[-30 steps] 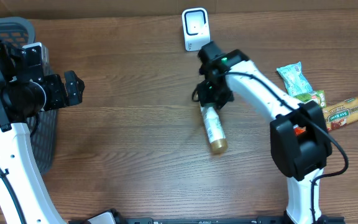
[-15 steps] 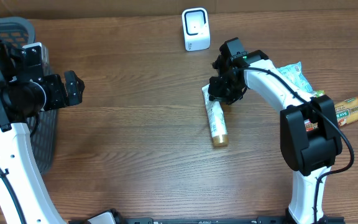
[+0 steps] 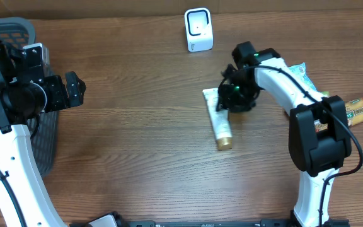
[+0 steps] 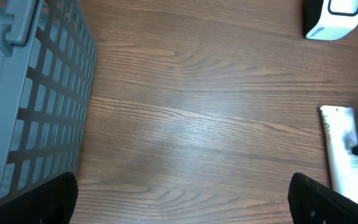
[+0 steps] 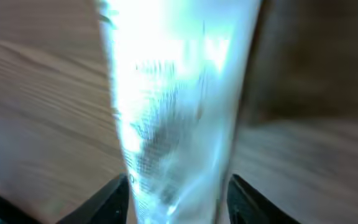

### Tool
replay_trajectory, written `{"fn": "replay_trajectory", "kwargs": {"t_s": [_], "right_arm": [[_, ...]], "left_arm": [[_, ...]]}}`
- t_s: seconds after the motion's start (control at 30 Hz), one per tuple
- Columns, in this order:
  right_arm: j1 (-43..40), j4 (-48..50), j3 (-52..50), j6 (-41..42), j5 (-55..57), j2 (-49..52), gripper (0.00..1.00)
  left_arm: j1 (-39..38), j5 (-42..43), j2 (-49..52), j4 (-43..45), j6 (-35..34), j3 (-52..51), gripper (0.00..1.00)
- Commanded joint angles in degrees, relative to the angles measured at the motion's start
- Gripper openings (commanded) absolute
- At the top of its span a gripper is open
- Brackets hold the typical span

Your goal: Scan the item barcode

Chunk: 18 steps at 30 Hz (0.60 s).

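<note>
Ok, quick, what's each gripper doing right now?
Left gripper: open, holding nothing.
Right gripper: jaws on either side of the tube, opening.

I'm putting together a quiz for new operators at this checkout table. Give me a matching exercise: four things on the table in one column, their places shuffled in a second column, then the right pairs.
Things:
1. white scanner
2. grey basket
3. gold-capped tube
4. red-and-yellow packet

Places:
A. at the right edge
B. lying flat near the middle
C. far left
D. far side, standing upright

Pairs: 1-D, 2-C, 3-B, 4-A
</note>
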Motion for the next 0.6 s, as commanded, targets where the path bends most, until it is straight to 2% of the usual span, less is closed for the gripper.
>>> {"fn": "replay_trajectory", "kwargs": {"t_s": [0.0,0.33,0.57], "right_arm": [[-2.7,-3.1,1.5,-2.9,6.1,-2.7,0.53],[-11.9,-8.6,5.8,-2.5,2.9,-2.8,0.54],[-13.8,-14.6,4.6,-2.5,7.1,-2.8,0.54]], "left_arm": [[0.2,0.9,0.1,0.0,0.9,0.8,1.00],[0.2,0.8,0.1,0.0,0.9,0.8,1.00],[0.2,0.9,0.1,0.0,0.9,0.8,1.00]]}}
